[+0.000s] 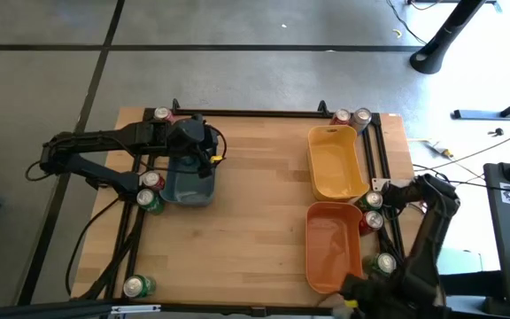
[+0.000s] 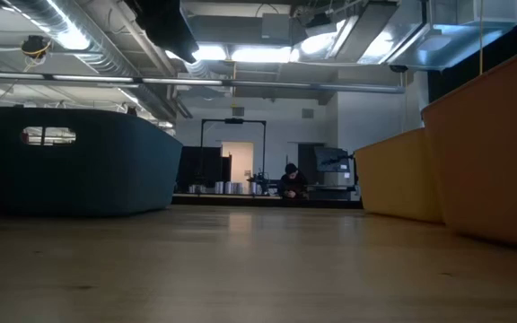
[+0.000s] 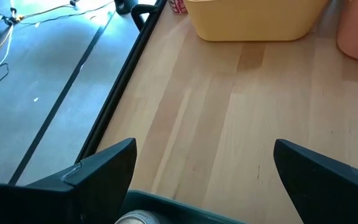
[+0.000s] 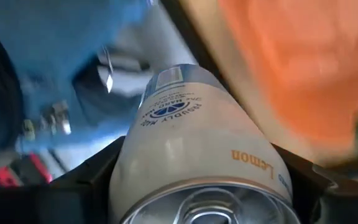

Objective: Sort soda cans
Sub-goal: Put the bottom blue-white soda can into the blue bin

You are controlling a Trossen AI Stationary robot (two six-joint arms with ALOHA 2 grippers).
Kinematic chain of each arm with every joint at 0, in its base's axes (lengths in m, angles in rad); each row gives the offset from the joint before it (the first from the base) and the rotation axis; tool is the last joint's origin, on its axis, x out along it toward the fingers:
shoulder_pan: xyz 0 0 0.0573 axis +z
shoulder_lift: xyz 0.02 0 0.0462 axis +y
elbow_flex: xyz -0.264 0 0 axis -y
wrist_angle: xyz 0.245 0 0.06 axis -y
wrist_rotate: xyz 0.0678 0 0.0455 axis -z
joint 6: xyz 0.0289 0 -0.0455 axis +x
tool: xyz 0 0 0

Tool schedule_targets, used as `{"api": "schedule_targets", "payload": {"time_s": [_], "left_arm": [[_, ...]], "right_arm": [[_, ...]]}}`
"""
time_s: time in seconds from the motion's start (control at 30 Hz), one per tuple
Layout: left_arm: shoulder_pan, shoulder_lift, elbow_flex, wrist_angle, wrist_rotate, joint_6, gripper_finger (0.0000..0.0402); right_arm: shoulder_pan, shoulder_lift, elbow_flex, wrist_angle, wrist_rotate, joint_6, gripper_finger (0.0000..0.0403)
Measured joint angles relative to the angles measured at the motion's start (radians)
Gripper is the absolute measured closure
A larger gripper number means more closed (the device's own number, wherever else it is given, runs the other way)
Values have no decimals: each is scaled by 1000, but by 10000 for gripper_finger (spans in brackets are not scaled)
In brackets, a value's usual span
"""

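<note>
Soda cans stand along the table's edges: a silver lemon can (image 4: 197, 149) is clamped between the right gripper's (image 1: 388, 197) fingers at the front edge, beside the orange bin (image 1: 330, 244). The left gripper (image 1: 204, 152) hovers spread wide and empty above the blue-grey bin (image 1: 189, 186), a can top (image 3: 138, 217) showing below it

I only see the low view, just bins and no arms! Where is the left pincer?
Observer: The left pincer hangs open above the blue-grey bin.
Operator: Is anything in that bin?
Observer: Yes, one soda can shows inside it, by its silver top.
Operator: And the right pincer?
Observer: The right pincer is clamped on a silver can marked Lemon, near the orange bin.
</note>
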Motion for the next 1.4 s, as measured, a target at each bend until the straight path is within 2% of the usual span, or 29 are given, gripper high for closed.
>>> {"api": "schedule_targets", "payload": {"time_s": [0.17,0.43,0.57,0.73,0.9,0.97,1.17,1.4], "left_arm": [[-2,0,0,0,0,-3,34],[-56,-1,0,0,1,-26,34],[-91,-14,0,-11,0,-57,34],[-125,-31,0,-60,0,-97,34],[-151,-34,-2,-128,-1,-144,34],[-161,-34,-11,-144,-2,-161,34],[-173,-35,-58,-160,-2,-190,34],[-172,-36,-67,-175,-13,-187,34]], "right_arm": [[-108,0,12,-6,167,-280,120],[-330,0,12,-23,287,-777,120],[-465,0,-1,-26,313,-964,120],[-642,1,-67,-1,307,-1114,120],[-791,21,-132,86,211,-1216,120],[-833,39,-144,109,165,-1244,120],[-928,110,-155,119,136,-1325,120],[-1014,187,-155,135,37,-1367,120]]}}
